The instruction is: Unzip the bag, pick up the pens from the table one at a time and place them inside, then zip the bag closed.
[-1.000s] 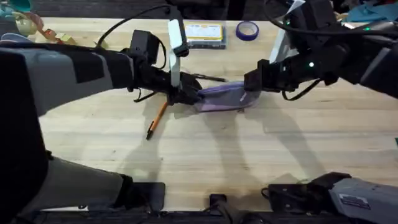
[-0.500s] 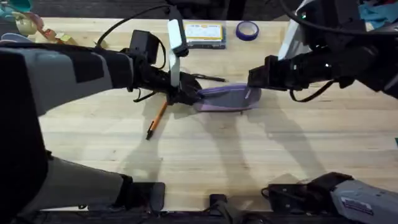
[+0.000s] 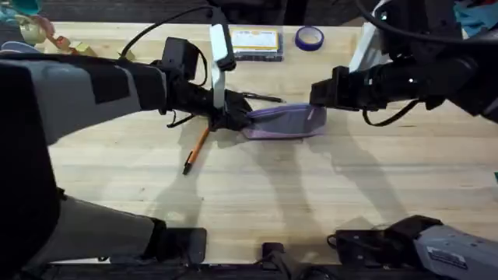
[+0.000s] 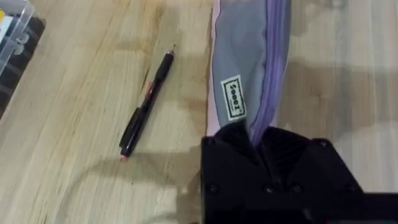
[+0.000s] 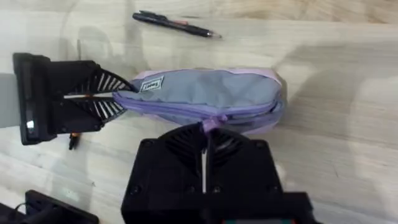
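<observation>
The lavender and grey bag [image 3: 282, 121] lies lengthwise mid-table, its zipper looking partly open. My left gripper [image 3: 233, 117] is shut on the bag's left end, and the left wrist view shows the bag [image 4: 249, 68] running out from between the shut fingers of this gripper [image 4: 252, 134]. My right gripper [image 3: 317, 99] is at the bag's right part. In the right wrist view this gripper [image 5: 207, 124] is shut on the purple zipper pull of the bag [image 5: 205, 92]. An orange pen [image 3: 196, 149] lies left of the bag. A black pen [image 3: 263, 97] [image 4: 146, 106] [image 5: 174, 23] lies just behind it.
A clear box with a yellow label [image 3: 255, 43] and a purple tape roll [image 3: 309, 36] sit at the back of the wooden table [image 3: 311, 187]. The left arm's cable arches over the back left. Open tabletop stretches in front of the bag.
My right arm has shifted slightly up, drawing the bag's right end a little with it. The left gripper and both pens have stayed put.
</observation>
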